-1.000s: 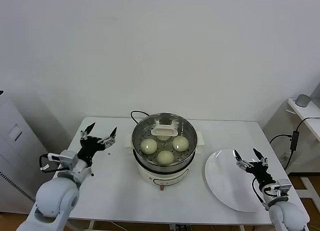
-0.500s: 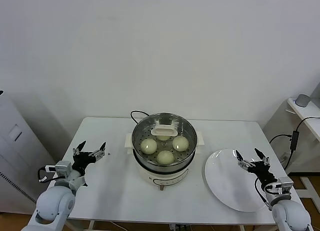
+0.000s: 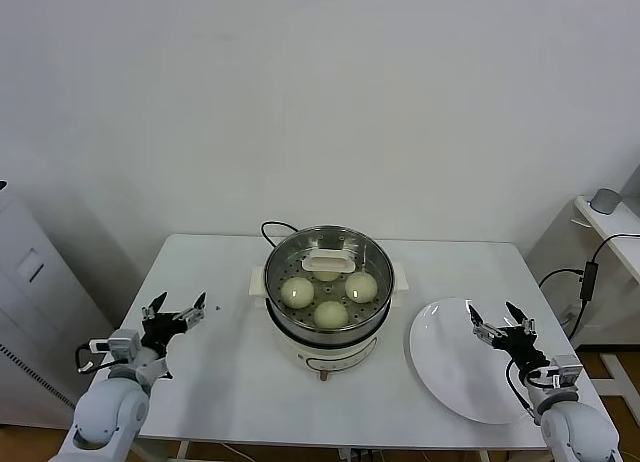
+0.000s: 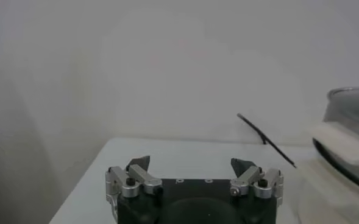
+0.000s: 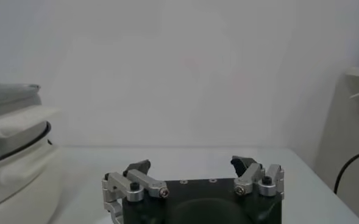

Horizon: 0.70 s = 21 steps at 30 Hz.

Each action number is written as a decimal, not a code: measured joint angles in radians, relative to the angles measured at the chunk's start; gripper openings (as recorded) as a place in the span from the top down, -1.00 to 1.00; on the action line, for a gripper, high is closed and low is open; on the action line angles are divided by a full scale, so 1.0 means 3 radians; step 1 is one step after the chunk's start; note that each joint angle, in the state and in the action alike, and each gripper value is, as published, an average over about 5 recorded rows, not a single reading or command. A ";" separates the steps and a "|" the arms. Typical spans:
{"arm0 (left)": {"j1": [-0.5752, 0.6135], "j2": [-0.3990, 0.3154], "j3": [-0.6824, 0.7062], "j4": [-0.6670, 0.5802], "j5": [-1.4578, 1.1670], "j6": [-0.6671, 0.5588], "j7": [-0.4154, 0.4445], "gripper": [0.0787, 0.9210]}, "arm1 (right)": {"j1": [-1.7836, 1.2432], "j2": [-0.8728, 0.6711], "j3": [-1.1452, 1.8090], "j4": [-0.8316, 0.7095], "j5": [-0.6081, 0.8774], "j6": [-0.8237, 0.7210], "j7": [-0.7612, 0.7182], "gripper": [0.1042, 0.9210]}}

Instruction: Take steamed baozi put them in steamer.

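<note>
white table (image 3: 230, 382): steamer (image 3: 328, 282) at centre holds the steamed baozi (image 3: 297, 292); left gripper (image 3: 174, 311) lower left, right gripper (image 3: 503, 319) lower right, both spread wide and empty.

Light is bright, even and diffuse in all three views, with no clear single source. In the head view the white wall and the bench (image 3: 230, 382) look almost equally pale, and shadows are faint: a soft grey one lies under the steamer (image 3: 329, 282) at about 6 o'clock. Its steel rim carries mild glare. Both wrist views are hazy and low in contrast; each claw's metal is fairly crisp, while the steamer's edge at 3 o'clock and at 9 o'clock is blurred.
</note>
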 measured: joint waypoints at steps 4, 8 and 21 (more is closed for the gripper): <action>0.0003 -0.0003 -0.0010 0.0016 -0.0027 -0.0002 0.0001 -0.77 | 0.0008 0.0002 -0.0002 0.0000 0.0003 -0.0012 0.0012 -0.76; 0.0006 -0.0008 -0.0012 0.0025 -0.0038 -0.0005 0.0004 -0.77 | 0.0007 0.0015 -0.0003 0.0000 0.0002 -0.0018 0.0021 -0.76; 0.0014 -0.0010 -0.0017 0.0040 -0.0096 -0.0012 0.0008 -0.77 | -0.0002 0.0039 -0.0001 0.0008 -0.0026 -0.0045 0.0052 -0.76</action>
